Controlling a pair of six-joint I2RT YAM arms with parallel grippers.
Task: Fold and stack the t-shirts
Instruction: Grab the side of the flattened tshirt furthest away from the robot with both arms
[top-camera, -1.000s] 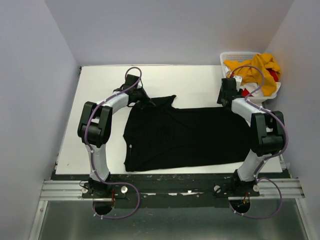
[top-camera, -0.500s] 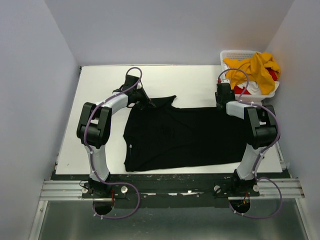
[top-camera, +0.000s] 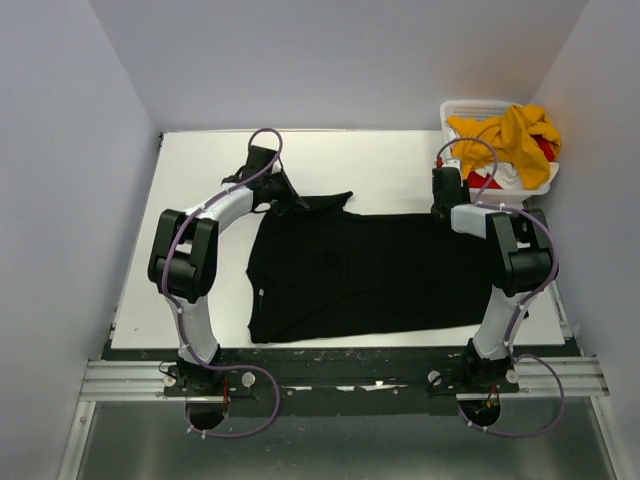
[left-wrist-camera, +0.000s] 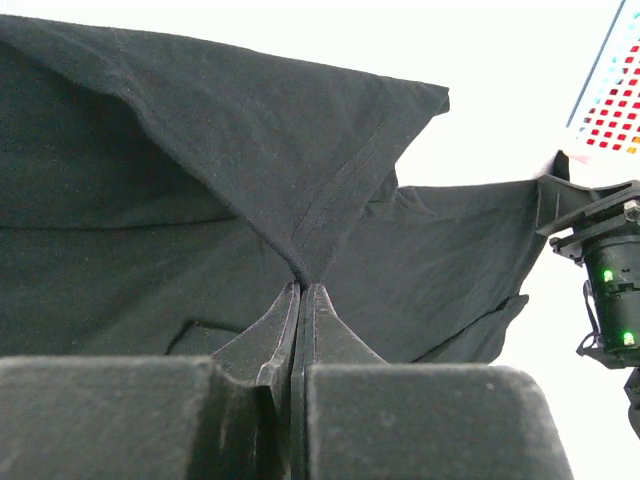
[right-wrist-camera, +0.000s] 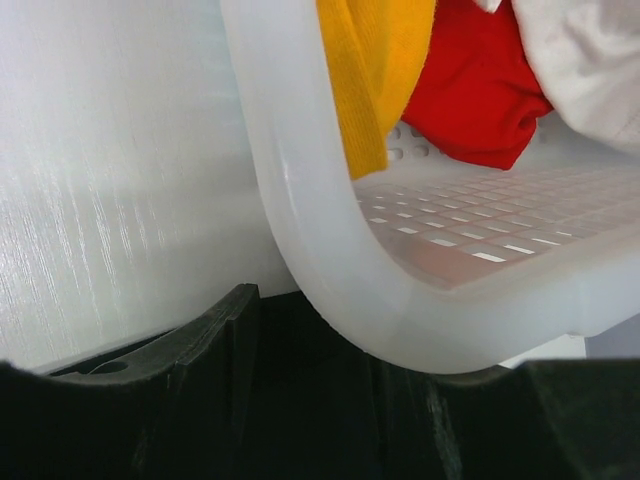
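Observation:
The large black t-shirt (top-camera: 360, 270) lies spread across the table. My left gripper (top-camera: 287, 200) is shut on a raised fold at the shirt's far left sleeve; in the left wrist view the jaws (left-wrist-camera: 303, 288) pinch the black cloth (left-wrist-camera: 200, 150). My right gripper (top-camera: 443, 207) is at the shirt's far right corner, beside the basket. In the right wrist view its fingers (right-wrist-camera: 205, 330) stand wide apart with dark cloth between them. Mustard-yellow (top-camera: 515, 135), red (top-camera: 545, 150) and white (top-camera: 505, 177) shirts lie in the basket; they also show in the right wrist view: yellow (right-wrist-camera: 375, 70), red (right-wrist-camera: 470, 90), white (right-wrist-camera: 590, 60).
The white slatted plastic basket (top-camera: 478, 108) stands at the far right corner of the table; its rounded corner (right-wrist-camera: 300, 200) is right in front of my right gripper. Grey walls close in the table on three sides. My right wrist (left-wrist-camera: 610, 290) shows in the left wrist view.
My right gripper has moved slightly left and down at the black shirt's far right corner. My left gripper has stayed on the sleeve fold, shifting only slightly.

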